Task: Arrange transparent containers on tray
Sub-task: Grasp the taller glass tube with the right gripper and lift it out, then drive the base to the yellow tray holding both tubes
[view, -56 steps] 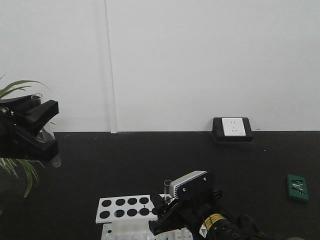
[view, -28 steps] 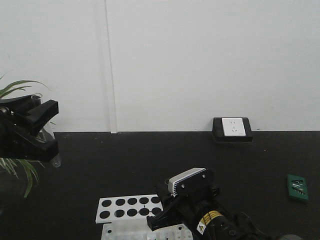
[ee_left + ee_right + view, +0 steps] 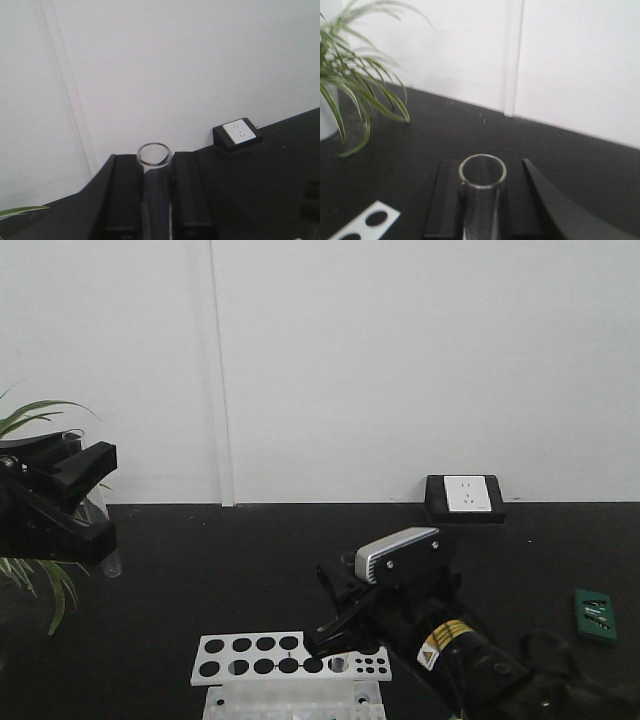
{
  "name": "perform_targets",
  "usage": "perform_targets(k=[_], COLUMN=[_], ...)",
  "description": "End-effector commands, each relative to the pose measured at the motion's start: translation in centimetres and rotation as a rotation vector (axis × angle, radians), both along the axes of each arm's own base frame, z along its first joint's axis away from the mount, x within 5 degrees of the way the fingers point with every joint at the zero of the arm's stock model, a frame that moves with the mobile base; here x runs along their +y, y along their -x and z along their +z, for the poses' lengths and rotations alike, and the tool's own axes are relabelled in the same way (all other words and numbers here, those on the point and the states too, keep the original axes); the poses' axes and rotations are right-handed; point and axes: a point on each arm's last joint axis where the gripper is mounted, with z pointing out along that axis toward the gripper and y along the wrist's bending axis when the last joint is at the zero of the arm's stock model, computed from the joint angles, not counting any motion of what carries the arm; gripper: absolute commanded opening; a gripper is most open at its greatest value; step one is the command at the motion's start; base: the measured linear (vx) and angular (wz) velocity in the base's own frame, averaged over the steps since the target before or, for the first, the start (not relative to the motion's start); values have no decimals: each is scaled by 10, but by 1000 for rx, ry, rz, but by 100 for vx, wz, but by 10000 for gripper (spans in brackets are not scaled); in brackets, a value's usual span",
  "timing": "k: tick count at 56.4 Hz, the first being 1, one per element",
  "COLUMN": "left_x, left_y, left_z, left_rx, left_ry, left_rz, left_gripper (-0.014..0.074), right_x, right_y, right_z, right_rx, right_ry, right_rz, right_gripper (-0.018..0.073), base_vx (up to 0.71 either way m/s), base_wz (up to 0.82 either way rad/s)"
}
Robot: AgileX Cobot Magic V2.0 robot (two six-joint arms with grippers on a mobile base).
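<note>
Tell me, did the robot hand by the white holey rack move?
Yes. The right gripper rose, away from the white rack.

White wall [image 3: 400, 360], black table top w/ socket box [image 3: 464, 498]; plant [image 3: 20, 420] left, poss. potted.

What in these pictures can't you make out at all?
- Right tube: lower end cut off by the right wrist view's bottom edge; in the front view the right end effector hides it.
- Left tube: lower end cut off by the left wrist view's edge; in the front view the left end effector covers most of it.
- Green item: too small to identify.
- Rack: front cut off by the bottom edge.
</note>
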Motion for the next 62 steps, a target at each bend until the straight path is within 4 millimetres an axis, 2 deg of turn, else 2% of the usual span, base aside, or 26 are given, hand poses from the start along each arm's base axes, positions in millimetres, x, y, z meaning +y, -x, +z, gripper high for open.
perform_targets(k=[1, 7, 17, 22, 32, 38, 44, 62], left_x=[1, 1, 4, 5, 12, 17, 19, 19], left_y=[8, 8, 10, 10, 30, 47, 54, 53], left_z=[22, 25, 39, 36, 37, 41, 41, 40], left_rx=[-102, -59, 14, 62, 99, 62, 53, 57], left_ry=[60, 47, 17, 0, 48, 76, 79, 78], left_rz=[-13, -5, 15, 23, 20, 15, 14, 14], left_gripper=[-6, -4, -3, -3, -3, -3, -3, -3], right_x=[-13, -30, -57, -68, -85, -90, -91, -91], right_y=[17, 42, 85, 104, 137, 146, 147, 147], right_z=[58, 94, 135, 145, 155, 159, 161, 163], right_rx=[-156, -172, -171, -144, -79, -87, -105, -117], right_ry=[-49, -58, -68, -51, -7, -10, -19, -27], right_rz=[-7, -23, -34, -23, 8, 11, 9, 7], right_gripper=[-9, -9, -9, -9, -9, -9, -9, -9], base_vx=[0, 0, 0, 0, 0, 0, 0, 0], base_wz=[0, 0, 0, 0, 0, 0, 0, 0])
